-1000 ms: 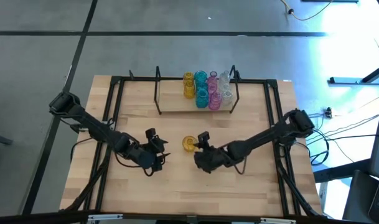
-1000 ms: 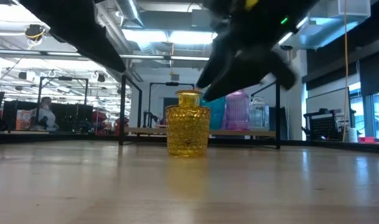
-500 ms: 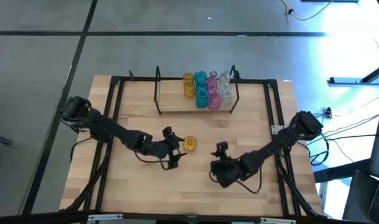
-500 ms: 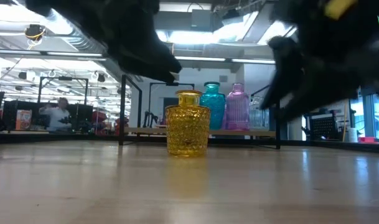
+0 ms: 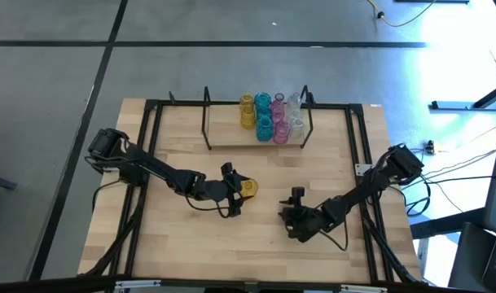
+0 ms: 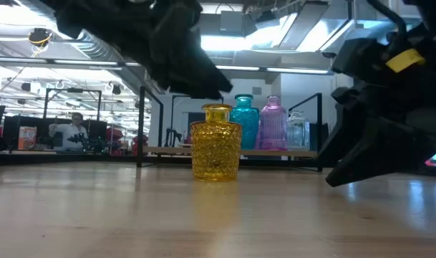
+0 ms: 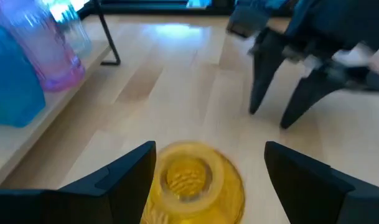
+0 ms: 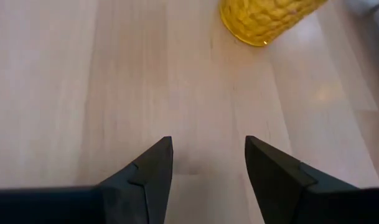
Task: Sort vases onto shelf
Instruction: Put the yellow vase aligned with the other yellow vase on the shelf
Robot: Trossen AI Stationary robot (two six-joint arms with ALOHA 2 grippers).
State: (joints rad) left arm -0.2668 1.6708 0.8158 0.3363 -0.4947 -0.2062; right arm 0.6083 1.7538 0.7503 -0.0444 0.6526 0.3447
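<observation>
At mid-table, the yellow vase (image 5: 248,187) stands upright between the parted, empty fingers of the left gripper (image 7: 209,163). The right gripper (image 8: 208,163), jaws also released and holding nothing, waits to its right. Risk: a fingertip could clip the neck and topple the glass. On the shelf (image 5: 231,139) at the far edge, the vases (image 5: 271,118) overlap; their count is unclear.

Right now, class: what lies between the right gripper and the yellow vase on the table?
Only bare tabletop separates the right gripper from the yellow vase, as the right wrist view shows.
</observation>
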